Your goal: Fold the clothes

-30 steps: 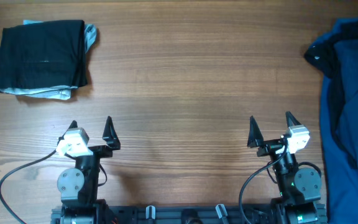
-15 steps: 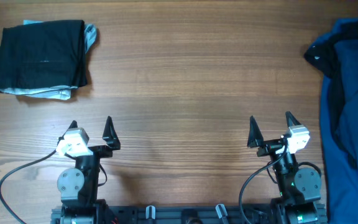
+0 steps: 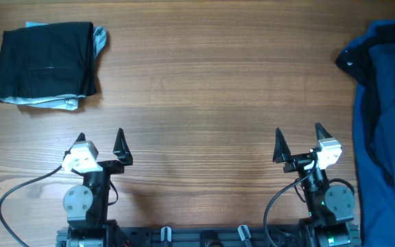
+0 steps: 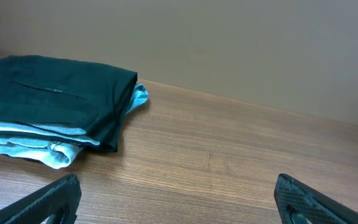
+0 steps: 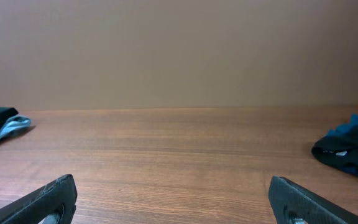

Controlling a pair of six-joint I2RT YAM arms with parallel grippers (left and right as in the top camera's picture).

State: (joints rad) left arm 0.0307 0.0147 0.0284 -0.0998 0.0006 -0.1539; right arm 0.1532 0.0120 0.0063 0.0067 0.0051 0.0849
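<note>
A heap of unfolded blue and navy clothes (image 3: pixel 386 116) lies along the table's right edge, and its near corner shows in the right wrist view as a dark bundle (image 5: pixel 348 149). A folded stack, black on top with pale blue under it (image 3: pixel 46 65), rests at the far left, also seen as the folded stack (image 4: pixel 55 109) in the left wrist view. My left gripper (image 3: pixel 101 139) stands open near the front edge, holding nothing. My right gripper (image 3: pixel 298 137) is likewise open and empty, left of the heap and apart from it.
Wooden table (image 3: pixel 197 89) spans the view, bare wood between the two piles. Arm bases and black cables (image 3: pixel 19 199) sit at the front edge. A plain wall (image 5: pixel 179 50) stands behind the table.
</note>
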